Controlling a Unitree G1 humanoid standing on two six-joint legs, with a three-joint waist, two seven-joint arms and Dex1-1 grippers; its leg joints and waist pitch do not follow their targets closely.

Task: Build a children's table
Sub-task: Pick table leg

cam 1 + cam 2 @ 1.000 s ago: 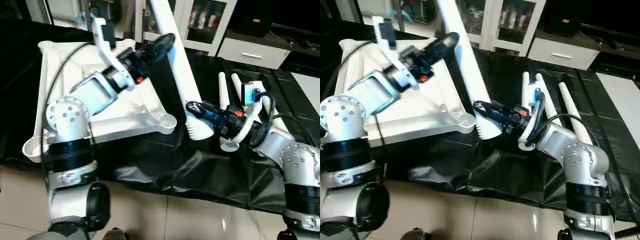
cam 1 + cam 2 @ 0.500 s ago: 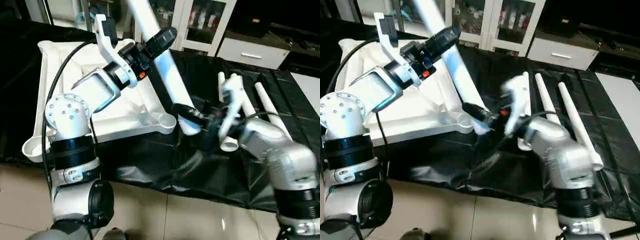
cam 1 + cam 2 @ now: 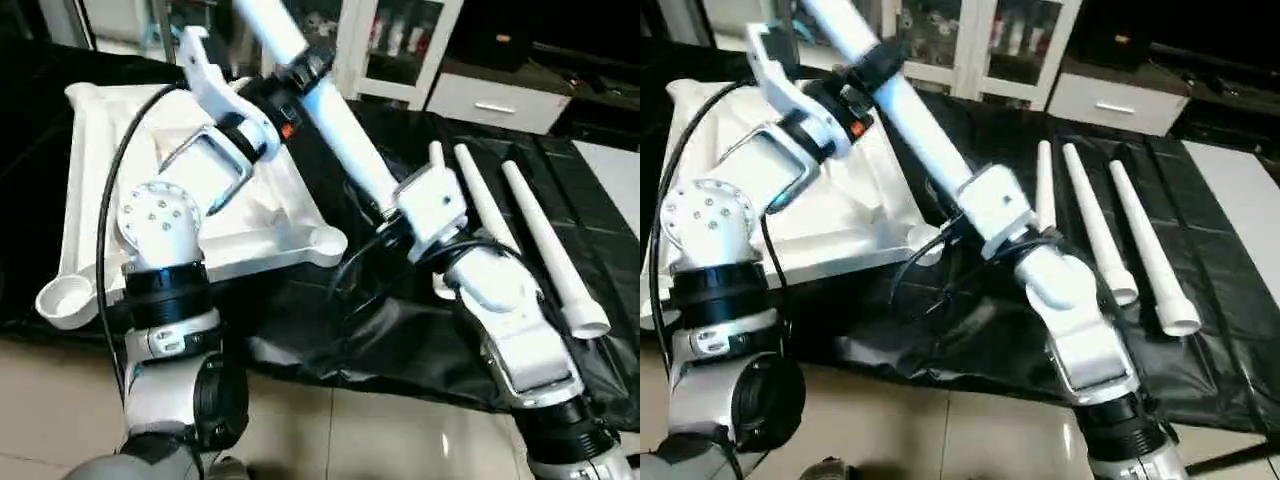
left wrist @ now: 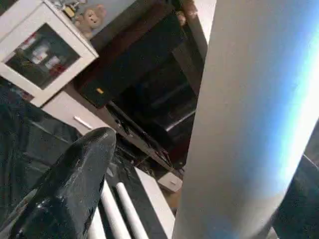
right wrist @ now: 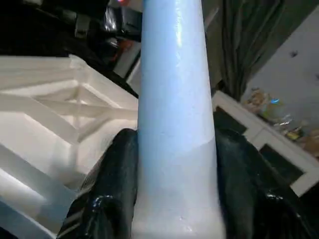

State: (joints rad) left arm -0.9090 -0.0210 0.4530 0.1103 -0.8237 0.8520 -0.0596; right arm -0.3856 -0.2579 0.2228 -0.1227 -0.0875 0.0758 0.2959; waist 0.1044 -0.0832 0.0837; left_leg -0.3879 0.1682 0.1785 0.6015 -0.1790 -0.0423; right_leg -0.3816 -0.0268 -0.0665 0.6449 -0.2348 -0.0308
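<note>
Right gripper [image 5: 174, 199] is clamped on the wide lower end of a leg [image 3: 340, 150]; in the right wrist view a black finger [image 5: 112, 184] is pressed to each side of the tube. The leg's long axis is tilted: from the right gripper it runs up and away toward the robot's left, narrow end highest and cut off by the top edge of the head views. Left gripper [image 3: 305, 72] is set around the same leg higher up, fingers spread wide; in the left wrist view one finger [image 4: 75, 179] is seen standing clear of the tube, so no grip there. The lower end of the leg is held well up in the air, off to the right of the near right corner socket [image 3: 325, 240] of the top [image 3: 110, 150]; it does not touch the socket. The top is laid underside up on black sheet [image 3: 330, 330], ribs visible, its long side running away from the robot, another socket [image 3: 62, 296] at the near left corner. Three more legs [image 3: 1095, 225] are laid flat on the sheet to the robot's right, side by side, long axes running away from the robot, wide ends nearest, well apart from the top.
</note>
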